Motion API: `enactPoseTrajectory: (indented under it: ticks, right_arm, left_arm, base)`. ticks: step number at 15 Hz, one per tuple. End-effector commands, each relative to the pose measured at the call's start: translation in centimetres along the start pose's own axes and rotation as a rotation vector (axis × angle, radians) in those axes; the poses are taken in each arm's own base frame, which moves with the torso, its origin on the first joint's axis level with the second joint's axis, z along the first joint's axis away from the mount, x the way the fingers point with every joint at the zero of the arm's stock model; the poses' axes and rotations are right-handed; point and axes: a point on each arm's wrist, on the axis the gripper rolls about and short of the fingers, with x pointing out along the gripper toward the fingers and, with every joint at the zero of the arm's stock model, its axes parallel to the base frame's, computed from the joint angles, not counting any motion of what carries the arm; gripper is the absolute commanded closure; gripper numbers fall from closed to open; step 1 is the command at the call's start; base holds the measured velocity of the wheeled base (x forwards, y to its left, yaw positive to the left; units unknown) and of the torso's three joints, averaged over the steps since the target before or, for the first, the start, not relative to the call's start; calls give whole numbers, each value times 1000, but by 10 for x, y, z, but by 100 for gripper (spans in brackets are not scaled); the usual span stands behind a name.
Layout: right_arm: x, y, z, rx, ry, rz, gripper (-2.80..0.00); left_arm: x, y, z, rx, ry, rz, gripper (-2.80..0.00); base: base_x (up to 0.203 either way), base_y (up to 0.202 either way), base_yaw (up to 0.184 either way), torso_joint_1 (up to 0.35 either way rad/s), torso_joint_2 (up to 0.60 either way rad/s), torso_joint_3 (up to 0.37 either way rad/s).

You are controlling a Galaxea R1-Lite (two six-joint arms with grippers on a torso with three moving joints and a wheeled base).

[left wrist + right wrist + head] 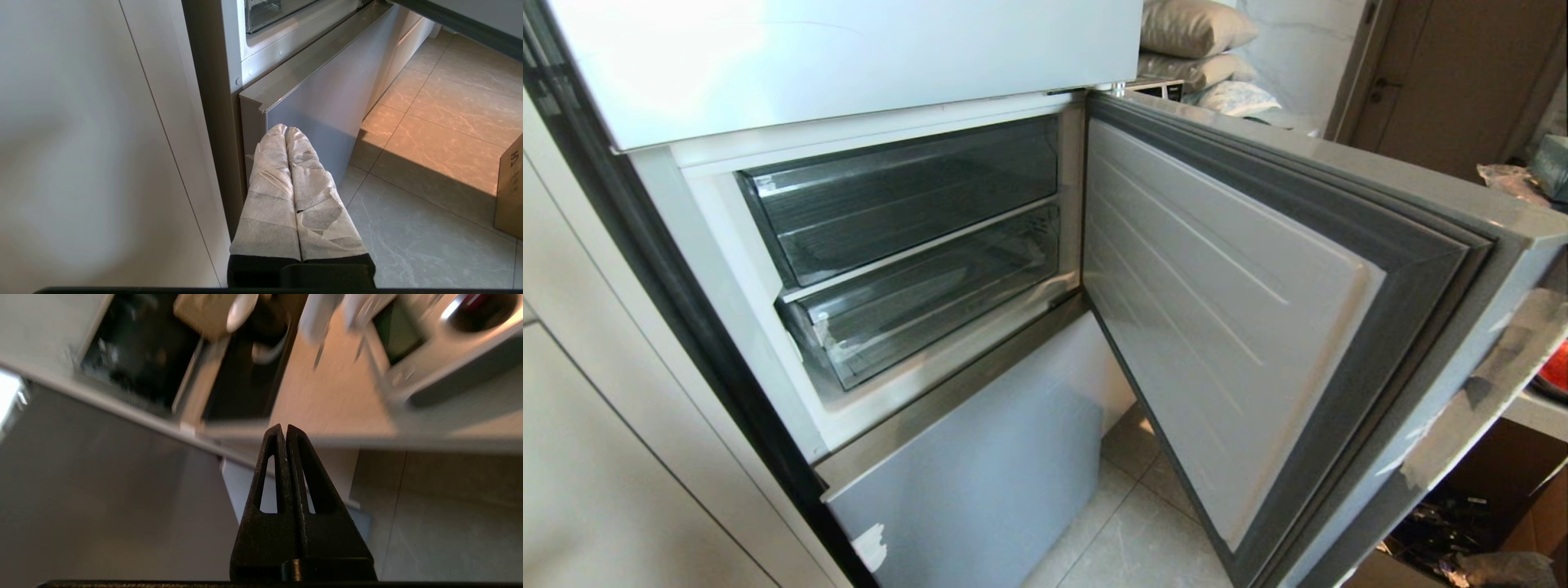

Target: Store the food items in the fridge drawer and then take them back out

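Grey floor tiles (pixel 1127 531) run beneath an open fridge. Left of the fridge door (pixel 1225 327), two clear drawers sit pushed in, the upper drawer (pixel 907 192) above the lower drawer (pixel 931 294); I cannot tell which is the task's. The left gripper (pixel 286 130), fingers pressed together and wrapped in white, hangs low beside the fridge's bottom panel (pixel 322 106). The right gripper (pixel 284 428) is closed, empty. A red thing (pixel 1556 369) peeks past the door's right edge.

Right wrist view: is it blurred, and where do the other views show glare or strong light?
Right wrist view: background smeared by blur, only the shut right gripper sharp. Head view: glare washes out the upper fridge door. Left wrist view: a warm sunlit patch on the floor tiles, soft blur on the near cabinet panel.
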Motion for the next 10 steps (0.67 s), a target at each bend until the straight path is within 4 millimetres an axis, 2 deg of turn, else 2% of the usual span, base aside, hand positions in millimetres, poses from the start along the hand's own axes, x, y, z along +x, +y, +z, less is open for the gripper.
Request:
enactPoseTrajectory:
  ticks: [1, 4, 8, 10]
  right_arm:
    - [12, 25, -48, -40, 136, 51, 0]
    - [15, 65, -109, -122, 312, 168, 0]
    - [11, 113, -170, -269, 450, 365, 0]
    - [15, 136, -204, -344, 468, 490, 0]
  left_arm:
    - [0, 0, 0, 0, 0, -1, 0]
    - [0, 0, 0, 0, 1, 0, 0]
    - [0, 0, 0, 0, 1, 1, 0]
    - [0, 0, 0, 0, 1, 1, 0]
  base:
    - [0, 0, 0, 0, 0, 0]
    - [0, 0, 0, 0, 0, 0]
    - [0, 0, 0, 0, 0, 0]
    - [0, 0, 0, 0, 0, 0]
